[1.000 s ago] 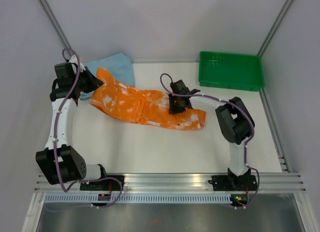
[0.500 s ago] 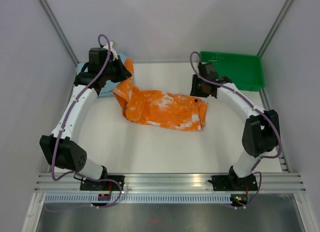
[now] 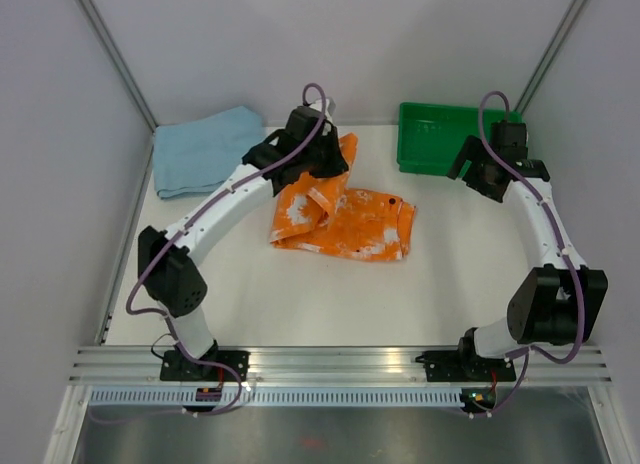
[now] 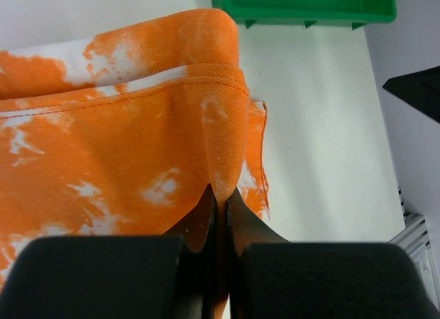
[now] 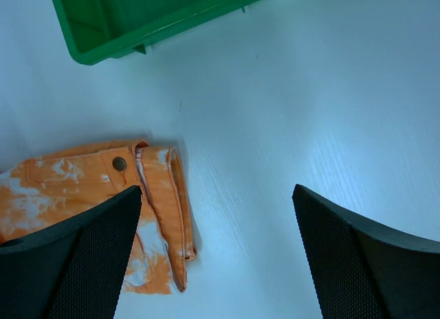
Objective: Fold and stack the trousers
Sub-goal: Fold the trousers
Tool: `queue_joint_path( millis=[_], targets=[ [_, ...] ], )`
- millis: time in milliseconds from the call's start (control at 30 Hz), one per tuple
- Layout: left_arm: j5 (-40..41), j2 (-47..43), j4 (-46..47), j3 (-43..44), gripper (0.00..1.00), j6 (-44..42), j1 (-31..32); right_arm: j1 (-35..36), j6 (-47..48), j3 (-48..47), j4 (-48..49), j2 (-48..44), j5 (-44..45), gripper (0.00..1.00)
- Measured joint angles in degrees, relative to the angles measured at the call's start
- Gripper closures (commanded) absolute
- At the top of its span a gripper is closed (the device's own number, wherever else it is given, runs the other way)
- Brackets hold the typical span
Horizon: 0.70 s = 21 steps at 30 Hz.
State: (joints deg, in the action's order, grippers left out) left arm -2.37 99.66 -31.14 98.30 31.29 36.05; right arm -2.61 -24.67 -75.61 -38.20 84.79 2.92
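A: The trousers point(image 3: 350, 219) are seen at the far middle of the table point(image 3: 330, 304), between the blue cloth point(image 3: 205, 149) and the green tray point(image 3: 440, 134), touching neither.

B: And one end is raised. A stitched edge is pinched between the shut fingers of the left gripper point(image 4: 218, 195) and held up above the rest of the garment.

A: Why so high? It is judged that the lifted end is held over the flat part so that a fold can be laid, one end onto the other.

B: The waist end, marked by its button point(image 5: 119, 163), lies flat on the table at the right. Nothing is pressed on it, so sliding is to be feared if the cloth is dragged rather than lifted.

A: The right gripper point(image 5: 214, 190) is shown spread wide with nothing between its fingers, held above bare table near the tray and apart from the cloth.

B: That place is read as out of the way, so room is given for the fold to come down.

A: Progress is put at partway: a fold is in hand, but the bundle is not yet small or squared.

B: Next, a low, even set-down is called for, with edges matched to the waistband before the pinch is let go.
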Motion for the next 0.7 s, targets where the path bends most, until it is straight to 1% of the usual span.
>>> queue_joint_path(
  millis=[133,300,433,567,700],
  targets=[
    [4.11,5.84,0.39,2.71,0.98,1.95,5.73,-2.80,0.09,-0.20,-0.37,0.00,-1.03,0.02],
    [7.30,13.25,0.85,4.15,0.98,2.93,10.71,-3.19,0.07,-1.81,-0.87,0.92,-2.97,0.02],
    [9.40,19.98,-0.13,6.99,0.98,2.99,13.09,-3.13,0.07,-2.21,-0.96,1.31,-4.50,0.02],
    [12.13,23.47,-1.25,9.51,0.98,4.09,14.71,-3.15,0.04,-2.12,-0.92,1.31,-5.05,0.02],
    [14.29,25.42,-3.06,12.52,0.98,8.39,15.34,-3.15,-0.13,-1.22,-0.17,1.31,-6.71,0.02]
  ],
)
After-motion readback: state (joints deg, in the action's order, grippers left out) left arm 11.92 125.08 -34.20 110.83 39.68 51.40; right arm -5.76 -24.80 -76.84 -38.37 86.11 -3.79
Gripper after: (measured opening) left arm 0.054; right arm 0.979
